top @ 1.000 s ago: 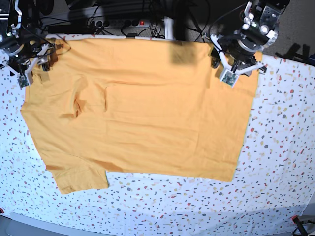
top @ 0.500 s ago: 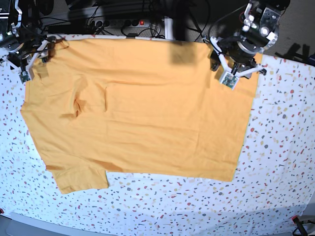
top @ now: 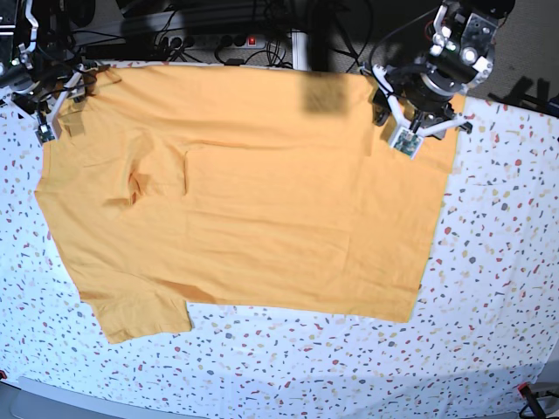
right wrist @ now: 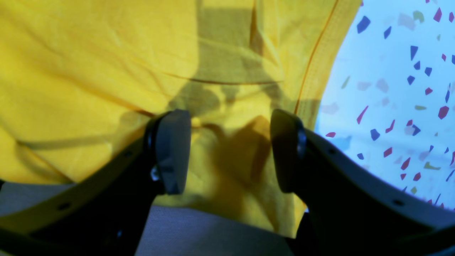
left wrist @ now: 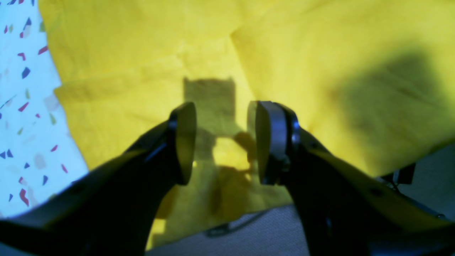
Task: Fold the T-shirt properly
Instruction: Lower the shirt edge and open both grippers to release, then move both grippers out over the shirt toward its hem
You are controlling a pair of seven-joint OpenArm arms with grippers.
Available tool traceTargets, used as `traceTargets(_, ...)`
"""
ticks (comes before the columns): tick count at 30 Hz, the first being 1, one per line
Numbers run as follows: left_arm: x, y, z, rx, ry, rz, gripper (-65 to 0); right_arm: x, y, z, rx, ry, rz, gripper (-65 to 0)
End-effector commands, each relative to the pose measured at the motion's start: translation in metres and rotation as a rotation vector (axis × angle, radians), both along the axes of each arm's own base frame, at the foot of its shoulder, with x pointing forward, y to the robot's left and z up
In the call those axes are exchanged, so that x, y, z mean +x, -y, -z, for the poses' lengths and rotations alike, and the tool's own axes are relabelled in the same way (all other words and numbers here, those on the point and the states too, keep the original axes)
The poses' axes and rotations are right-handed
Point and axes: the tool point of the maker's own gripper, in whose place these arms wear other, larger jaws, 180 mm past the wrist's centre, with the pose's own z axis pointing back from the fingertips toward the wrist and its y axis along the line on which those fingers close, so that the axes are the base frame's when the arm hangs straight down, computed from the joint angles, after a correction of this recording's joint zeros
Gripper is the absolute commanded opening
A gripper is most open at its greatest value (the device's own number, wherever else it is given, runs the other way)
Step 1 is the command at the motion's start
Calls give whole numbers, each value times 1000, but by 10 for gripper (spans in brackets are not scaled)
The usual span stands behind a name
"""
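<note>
**Both arms wait above the far edge of the T-shirt**

The T-shirt (top: 253, 192) lies spread almost flat on the tablecloth (top: 489, 288), with one sleeve pointing toward the near edge of the table. The left gripper (top: 408, 122) hangs over the far corner of the T-shirt on the base view's right side. The right gripper (top: 54, 103) hangs over the far corner on the other side. Both claws stand apart and nothing is between them; the right one looks wider than the left one.

To do this step well, each claw should probably come straight down on the cloth edge near its corner and pinch all layers together, not only the top one. It seems wise that both arms close and lift at a similar height, so that the T-shirt folds along a straight line and does not drag on the tablecloth.

The base view shows most of the outline of the T-shirt and a small wrinkle near its middle left, which no wrist camera sees. The left wrist view shows the left gripper (left wrist: 222, 142) above a folded hem. The right wrist view shows the right gripper (right wrist: 231, 153) beside a stitched hem (right wrist: 312, 74) of the T-shirt, with the tablecloth just next to it.
</note>
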Motion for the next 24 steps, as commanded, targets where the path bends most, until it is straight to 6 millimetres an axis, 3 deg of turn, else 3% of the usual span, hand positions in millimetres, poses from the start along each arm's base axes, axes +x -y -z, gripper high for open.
traceTargets(1, 8, 1, -11, -12, 52, 1, -386, 7, 9, -11, -32, 34, 4, -294)
traceTargets(7, 25, 11, -32, -84, 195, 16, -386, 26, 7, -19, -25, 101, -9, -294)
traceTargets(13, 52, 3, -49, -6, 284, 31, -386, 59, -1, -44, -31, 206, -39, -294)
traceTargets(18, 90, 2, -81, 7, 403, 33, -386, 89, -11, -72, -30, 312, -69, -294)
traceTargets(24, 137, 3, -135, 5, 570, 32, -386, 132, -27, -113, 19, 553, -126, -294)
